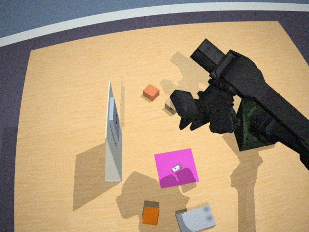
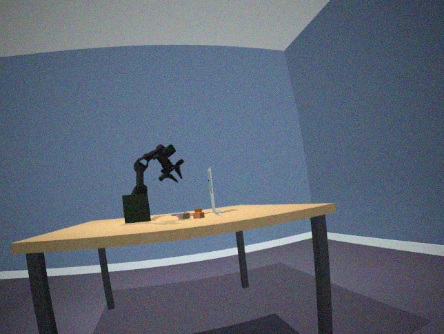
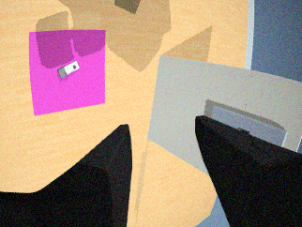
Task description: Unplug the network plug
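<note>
Our gripper hangs in the air above the table, its two dark, wedge-shaped fingers parted with nothing between them. The network plug, a small white-grey block, lies released on the flat magenta marked square, well apart from the gripper. We read no legible writing or brand on any surface. The upright panel is a thin pale-grey slab carrying a raised rectangular socket plate. Matte cubes lie scattered on the wood-grained tabletop: a salmon block, a tan block partly hidden by the gripper, and an orange block near a flat grey slab. The arm rises from a dark green base.
</note>
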`<action>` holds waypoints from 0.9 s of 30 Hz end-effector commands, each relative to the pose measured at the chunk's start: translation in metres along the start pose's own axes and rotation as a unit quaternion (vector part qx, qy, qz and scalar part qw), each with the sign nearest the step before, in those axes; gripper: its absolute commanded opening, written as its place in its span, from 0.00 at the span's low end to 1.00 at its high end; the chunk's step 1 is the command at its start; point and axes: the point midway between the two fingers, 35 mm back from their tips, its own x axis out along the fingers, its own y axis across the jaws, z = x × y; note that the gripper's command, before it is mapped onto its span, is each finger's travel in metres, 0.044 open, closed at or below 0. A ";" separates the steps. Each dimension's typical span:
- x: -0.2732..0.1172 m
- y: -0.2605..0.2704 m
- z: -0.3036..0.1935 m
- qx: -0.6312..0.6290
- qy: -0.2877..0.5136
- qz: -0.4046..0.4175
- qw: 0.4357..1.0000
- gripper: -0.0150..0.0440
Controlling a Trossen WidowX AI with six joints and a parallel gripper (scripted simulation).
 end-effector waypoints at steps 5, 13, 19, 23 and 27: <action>-0.004 -0.003 0.001 -0.001 -0.003 -0.002 1.000 0.79; -0.004 -0.003 0.001 -0.001 -0.003 -0.002 1.000 1.00; -0.004 -0.003 0.001 -0.001 -0.003 -0.002 1.000 1.00; -0.004 -0.003 0.001 -0.001 -0.003 -0.002 1.000 1.00; -0.004 -0.003 0.001 -0.001 -0.003 -0.002 1.000 1.00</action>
